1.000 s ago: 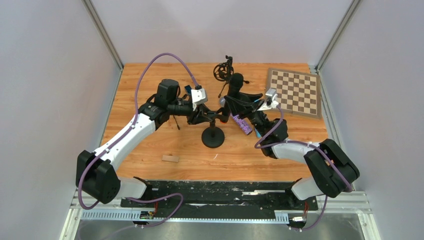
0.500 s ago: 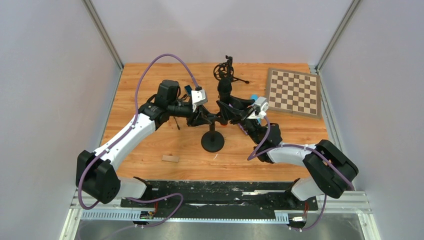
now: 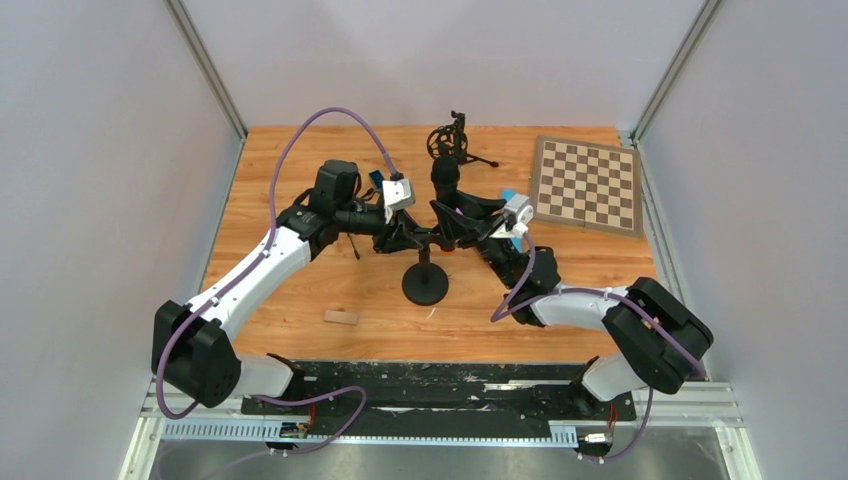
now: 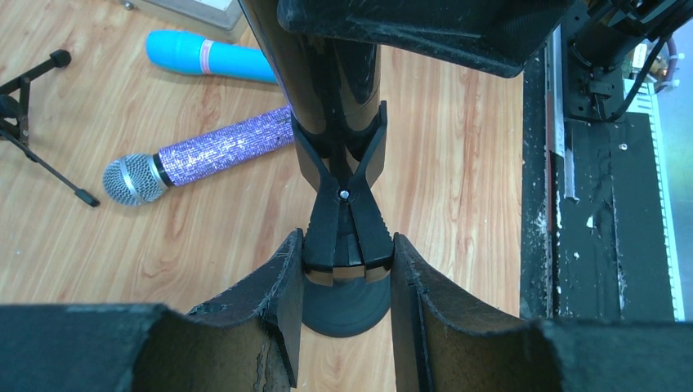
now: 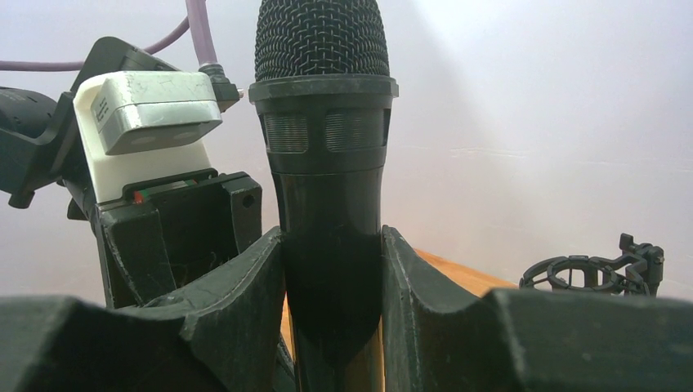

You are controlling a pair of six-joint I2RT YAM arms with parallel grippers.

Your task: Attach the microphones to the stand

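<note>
Wooden tabletop [image 3: 350,285] — stand [image 3: 425,283] at centre, chessboard [image 3: 587,185] far right — pale grey walls [image 3: 100,150]

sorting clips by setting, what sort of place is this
Most likely a robotics lab test cell, not a studio: a wooden tabletop boxed in by plain pale panels, the left arm and right arm bolted at its near edge, and unrelated props such as a chessboard.
</note>
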